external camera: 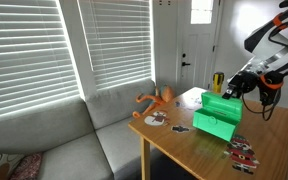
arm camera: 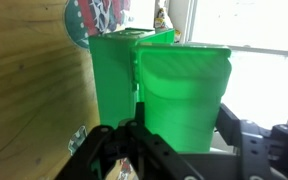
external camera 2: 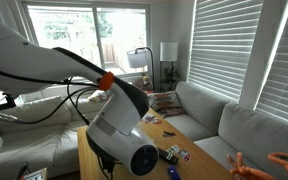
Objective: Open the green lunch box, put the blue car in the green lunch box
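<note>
The green lunch box (external camera: 215,124) stands on the wooden table (external camera: 184,150), with its lid (external camera: 222,102) raised. In the wrist view the box body (arm camera: 112,75) is on the left and the lid (arm camera: 182,90) fills the gap between my fingers. My gripper (external camera: 229,90) (arm camera: 181,135) is at the lid's upper edge, with one finger on each side of it, shut on the lid. A small bluish toy (external camera 2: 172,153) lies on the table; I cannot tell if it is the blue car.
An orange toy (external camera: 159,98) lies at the table's far corner. Small flat items (external camera: 154,120) and a red and white one (external camera: 244,153) lie around the box. A grey sofa (external camera: 54,140) stands beside the table. The arm (external camera 2: 124,130) blocks much of an exterior view.
</note>
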### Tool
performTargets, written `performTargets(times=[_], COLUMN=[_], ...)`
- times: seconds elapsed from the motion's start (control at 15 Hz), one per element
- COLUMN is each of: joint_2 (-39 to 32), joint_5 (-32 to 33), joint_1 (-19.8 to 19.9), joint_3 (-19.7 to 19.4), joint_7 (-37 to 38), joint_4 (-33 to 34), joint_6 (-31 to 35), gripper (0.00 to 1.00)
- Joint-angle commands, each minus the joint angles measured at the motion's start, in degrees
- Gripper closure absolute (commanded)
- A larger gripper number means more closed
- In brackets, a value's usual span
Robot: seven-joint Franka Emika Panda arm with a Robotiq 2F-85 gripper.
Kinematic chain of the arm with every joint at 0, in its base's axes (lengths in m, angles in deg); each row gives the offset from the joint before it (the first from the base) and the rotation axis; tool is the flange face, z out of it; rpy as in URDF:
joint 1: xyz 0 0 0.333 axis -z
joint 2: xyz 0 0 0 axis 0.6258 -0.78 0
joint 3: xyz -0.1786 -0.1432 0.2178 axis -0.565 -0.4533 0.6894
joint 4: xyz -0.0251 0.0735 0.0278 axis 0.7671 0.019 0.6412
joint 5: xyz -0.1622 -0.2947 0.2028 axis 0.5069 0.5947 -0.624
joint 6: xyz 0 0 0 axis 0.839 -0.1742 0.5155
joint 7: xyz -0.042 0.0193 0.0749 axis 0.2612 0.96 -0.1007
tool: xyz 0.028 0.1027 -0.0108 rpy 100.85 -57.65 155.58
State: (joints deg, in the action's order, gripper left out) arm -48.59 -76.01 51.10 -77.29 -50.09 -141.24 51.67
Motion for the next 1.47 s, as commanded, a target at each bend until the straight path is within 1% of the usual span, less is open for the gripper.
performTargets(times=[0.0, 0.2, 0.47, 0.6, 0.67, 0.73, 1.07, 1.13, 1.4], joint_2=[-2.7, -3.8, -4.7, -4.8, -3.9, -4.0, -4.0, -4.0, -4.1], joint_5=[-3.3, -5.1, -7.0, -7.4, -5.6, -5.6, -5.6, -5.6, -6.5], joint_1=[1.5, 2.2, 2.7, 2.8, 2.3, 2.3, 2.3, 2.3, 2.5], joint_3=[0.0, -0.1, -0.1, -0.1, 0.1, 0.1, 0.1, 0.1, 0.1], joint_7=[1.7, 3.2, 4.0, 4.1, 2.8, 2.8, 2.8, 2.8, 1.7], joint_4=[1.5, 1.6, 1.7, 1.6, 0.5, 0.4, 0.4, 0.4, 0.5], joint_6=[-4.1, -6.3, -7.7, -7.7, -5.5, -5.5, -5.4, -5.4, -7.2], gripper=[0.56, 0.56, 0.56, 0.56, 0.56, 0.31, 0.31, 0.56, 0.56])
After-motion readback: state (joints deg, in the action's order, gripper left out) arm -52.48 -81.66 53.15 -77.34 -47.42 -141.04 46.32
